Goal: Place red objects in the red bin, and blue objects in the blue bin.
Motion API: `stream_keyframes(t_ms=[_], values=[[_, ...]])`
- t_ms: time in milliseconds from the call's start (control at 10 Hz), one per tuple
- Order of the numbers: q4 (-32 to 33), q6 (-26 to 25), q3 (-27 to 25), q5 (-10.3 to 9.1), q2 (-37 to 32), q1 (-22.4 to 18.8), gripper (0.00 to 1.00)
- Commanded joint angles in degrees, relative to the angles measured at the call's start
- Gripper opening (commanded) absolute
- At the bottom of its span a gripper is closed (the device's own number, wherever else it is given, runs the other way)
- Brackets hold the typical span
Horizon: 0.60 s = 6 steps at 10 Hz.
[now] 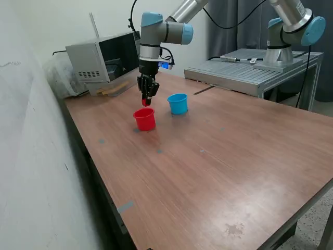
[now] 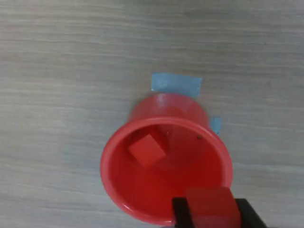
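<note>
i've got the gripper (image 1: 147, 100) hanging right over the red cup (image 1: 144, 119), clamped on a red cube (image 2: 209, 205). one red cube (image 2: 147, 149) already lies inside the cup, toward 10 o'clock on its floor. at 2 o'clock from it stands the blue cup (image 1: 178, 103). no blue cubes show on the table (image 1: 218, 166), so they may be done; i judge only this drop remains.

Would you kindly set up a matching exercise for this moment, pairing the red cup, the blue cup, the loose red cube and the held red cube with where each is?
Things:
1. red cup
2. blue cup
3. loose red cube
4. held red cube

Places:
A. between the end effector's fingers
B. lying inside the red cup
C. directly under the end effector
D. to the exterior view's right of the red cup

Pairs: 1-C, 2-D, 3-B, 4-A
</note>
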State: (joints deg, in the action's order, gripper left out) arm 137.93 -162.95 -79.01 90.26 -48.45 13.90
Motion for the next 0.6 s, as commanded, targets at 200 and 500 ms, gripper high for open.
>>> stream_keyframes(t_ms=[200, 500], values=[[0.1, 0.0, -0.1, 0.09, 0.0, 0.4, 1.00], [0.6, -0.1, -0.3, 0.09, 0.1, 0.7, 1.00]])
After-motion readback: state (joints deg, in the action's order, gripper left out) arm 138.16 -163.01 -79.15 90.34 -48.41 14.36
